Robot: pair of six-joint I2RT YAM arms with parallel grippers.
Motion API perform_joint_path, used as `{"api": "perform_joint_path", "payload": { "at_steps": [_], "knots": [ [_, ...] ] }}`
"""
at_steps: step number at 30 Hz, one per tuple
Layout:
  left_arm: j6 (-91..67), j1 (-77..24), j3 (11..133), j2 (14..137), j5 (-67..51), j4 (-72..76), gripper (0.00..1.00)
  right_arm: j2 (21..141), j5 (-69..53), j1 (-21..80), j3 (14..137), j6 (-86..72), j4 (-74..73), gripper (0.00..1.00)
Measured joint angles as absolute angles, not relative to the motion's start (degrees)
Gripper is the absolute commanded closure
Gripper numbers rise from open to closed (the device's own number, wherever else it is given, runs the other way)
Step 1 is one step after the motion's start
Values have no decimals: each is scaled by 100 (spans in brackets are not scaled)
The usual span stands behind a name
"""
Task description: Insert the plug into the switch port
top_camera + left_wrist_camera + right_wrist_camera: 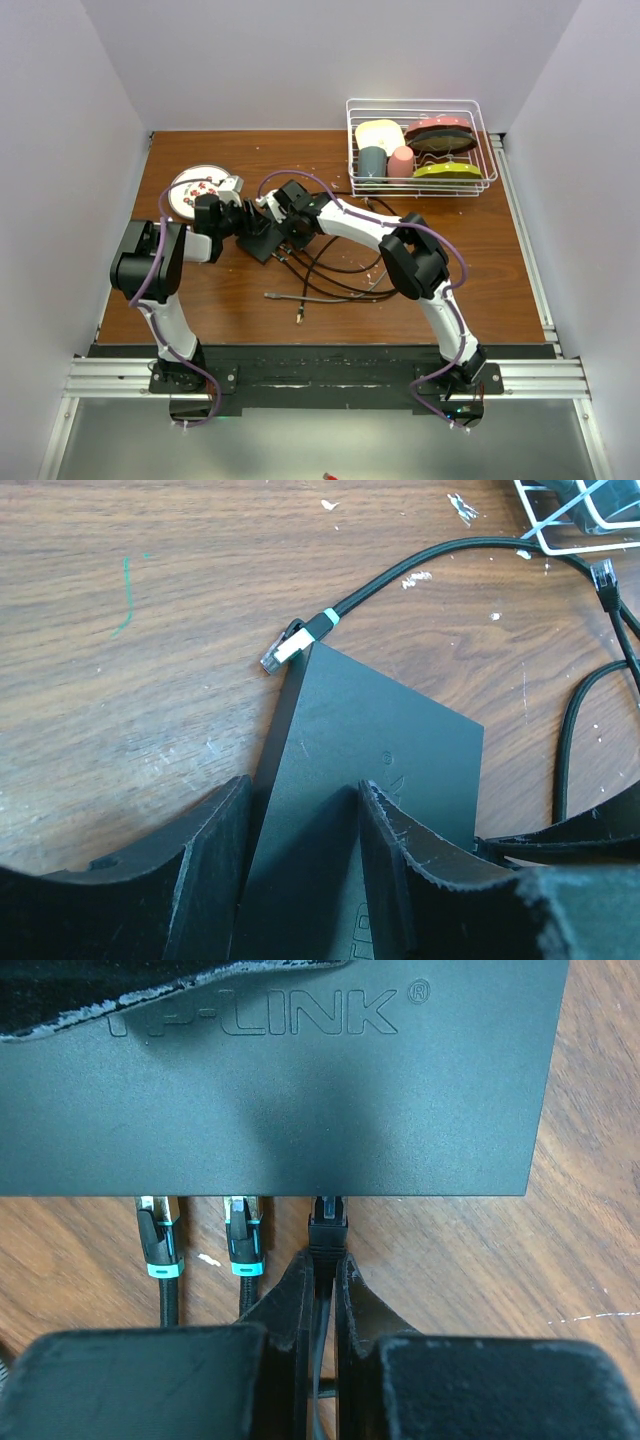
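Note:
The switch (300, 1090) is a flat black box lying on the wooden table, also seen as a dark slab (262, 240) between both arms. My right gripper (327, 1265) is shut on the boot and cable of a black plug (328, 1218). The plug's tip sits at the switch's port edge, third along from the left. Two teal-banded plugs (160, 1235) (243, 1232) sit in the ports to its left. My left gripper (300, 800) is closed on one end of the switch (380, 730), one finger (400, 850) on its top face and the other at its side.
A loose teal-banded plug (285, 650) lies at the switch's far corner. Black cables (330, 265) loop across the table middle, one end (300, 317) near the front. A round white plate (197, 188) sits at the back left, a wire dish rack (420, 180) at the back right.

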State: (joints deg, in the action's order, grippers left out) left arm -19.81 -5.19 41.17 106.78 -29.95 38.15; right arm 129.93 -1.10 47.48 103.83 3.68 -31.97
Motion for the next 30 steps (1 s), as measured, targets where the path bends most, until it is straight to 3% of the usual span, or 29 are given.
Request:
{"api": "perform_joint_path", "payload": {
  "at_steps": [18,30],
  "knots": [
    [-1841,-517,4357,10833,-3155,3697,100,13013,-93,4729,10412,615,-3166,100],
    [-1820,-517,4491,10965,-3057,3771,100,12766,152,4683,9717,261,-2021,100]
  ]
}}
